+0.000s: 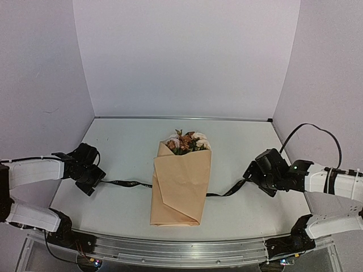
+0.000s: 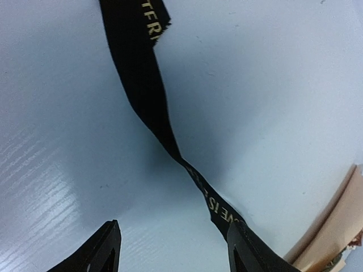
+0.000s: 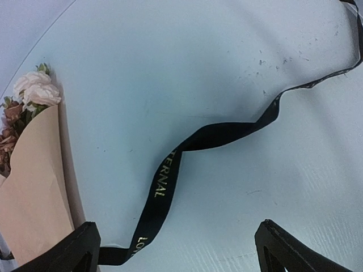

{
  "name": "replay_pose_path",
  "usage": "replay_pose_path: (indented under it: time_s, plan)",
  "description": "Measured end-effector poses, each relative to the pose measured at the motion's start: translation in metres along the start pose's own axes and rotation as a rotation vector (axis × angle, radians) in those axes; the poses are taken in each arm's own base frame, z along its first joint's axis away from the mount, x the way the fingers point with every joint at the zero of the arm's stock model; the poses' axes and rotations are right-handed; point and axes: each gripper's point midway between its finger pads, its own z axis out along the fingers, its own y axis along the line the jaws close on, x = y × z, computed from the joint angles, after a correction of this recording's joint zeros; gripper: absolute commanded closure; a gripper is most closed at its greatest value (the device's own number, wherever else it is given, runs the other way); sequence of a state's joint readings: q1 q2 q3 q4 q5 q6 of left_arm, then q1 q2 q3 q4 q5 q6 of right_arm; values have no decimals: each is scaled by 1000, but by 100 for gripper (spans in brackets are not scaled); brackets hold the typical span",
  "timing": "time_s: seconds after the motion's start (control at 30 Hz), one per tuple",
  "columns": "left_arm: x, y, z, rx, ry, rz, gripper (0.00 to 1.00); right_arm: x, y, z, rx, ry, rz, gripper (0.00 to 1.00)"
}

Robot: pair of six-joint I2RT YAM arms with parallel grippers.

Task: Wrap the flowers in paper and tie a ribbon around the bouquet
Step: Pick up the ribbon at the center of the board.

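Both tails of the ribbon (image 1: pixel 127 183) show, but its mid section is hidden under the bouquet (image 1: pixel 180 184) at centre of table (image 1: pixel 113 141). L gripper (image 2: pixel 170 226): jaws spread, ribbon runs past one finger, contact unclear. R gripper (image 3: pixel 177 226): jaws wide apart, holding nothing, ribbon loose on table.

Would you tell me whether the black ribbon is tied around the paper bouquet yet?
Not tied: the narrow black lettered ribbon lies loose, its ends trailing either side of the tan kraft-paper bouquet.
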State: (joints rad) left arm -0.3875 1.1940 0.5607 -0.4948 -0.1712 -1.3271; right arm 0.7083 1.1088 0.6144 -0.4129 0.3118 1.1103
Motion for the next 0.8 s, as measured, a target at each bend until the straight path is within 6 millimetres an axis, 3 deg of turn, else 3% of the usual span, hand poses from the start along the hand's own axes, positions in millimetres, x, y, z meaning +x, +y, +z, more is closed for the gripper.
replay_pose_path:
  time_s: [0.2,0.33,0.57,0.67,0.8]
  plan:
    - [-6,13,22,-87,-13,-29,35,1,-29,9,62,5,72,2]
    - [-12,6,29,-88,-29,-38,38,4,-48,10,93,6,115,2]
    - [-22,-5,37,-60,-54,-17,41,-1,-53,8,101,-12,163,3]
    - [-24,-8,34,-48,-58,19,39,2,-55,13,127,0,172,5]
    - [-35,-23,14,38,-92,40,33,5,-57,17,154,6,189,6]
